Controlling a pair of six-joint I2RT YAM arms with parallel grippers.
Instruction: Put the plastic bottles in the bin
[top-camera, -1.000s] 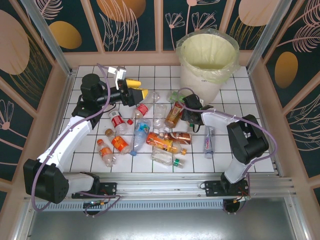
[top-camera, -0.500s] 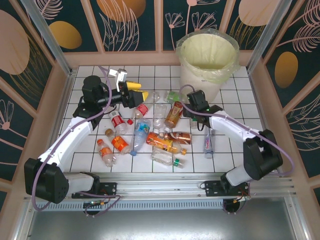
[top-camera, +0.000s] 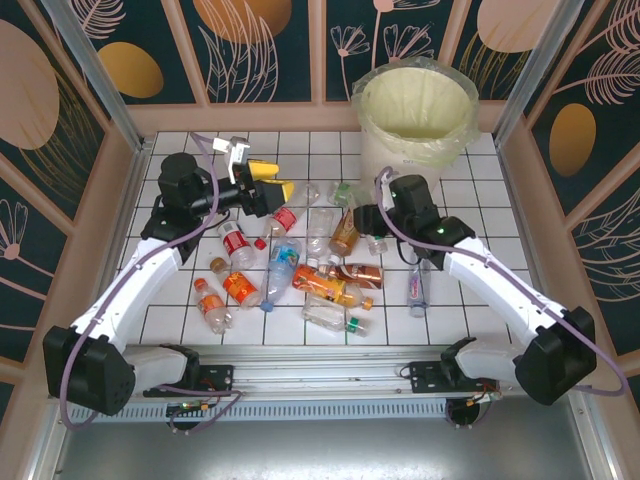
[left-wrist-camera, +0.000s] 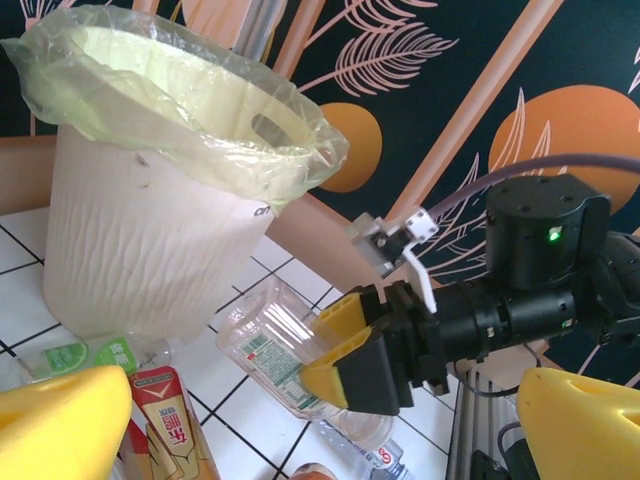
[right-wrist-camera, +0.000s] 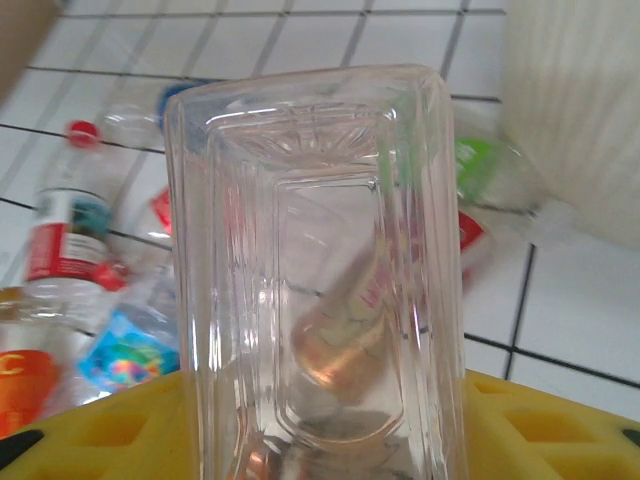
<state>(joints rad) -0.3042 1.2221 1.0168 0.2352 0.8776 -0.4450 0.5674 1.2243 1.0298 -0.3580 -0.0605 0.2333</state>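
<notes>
Looking outward from your near edge, you first meet the plastic bottles (top-camera: 285, 265) strewn on the white tiled table (top-camera: 500, 300) between the two arms. Their orange, red and blue labels are too small to read from above. The right wrist camera helps a little. An orange-labelled bottle (right-wrist-camera: 20, 385) at its left edge carries a big letter C, and the print on a red-capped bottle (right-wrist-camera: 60, 240) with a white and red label is blurred.

Further out, your right gripper (top-camera: 367, 222) is clamped on a clear bottle (right-wrist-camera: 315, 260) with squared sides. The left wrist view shows that bottle's green and white label, its print too fine to make out. Below it lie a red-labelled bottle (left-wrist-camera: 165, 425) and a green-labelled bottle (left-wrist-camera: 85, 355), both with Chinese characters.

Your left gripper (top-camera: 280, 178) hangs over the far left of the pile, its yellow jaws spread wide with nothing between them.

Farthest back, right of centre, stands the bin (top-camera: 400, 160), a pale yellow bag (left-wrist-camera: 200, 130) folded over its rim. The held bottle sits just in front of its wall, outside it.
</notes>
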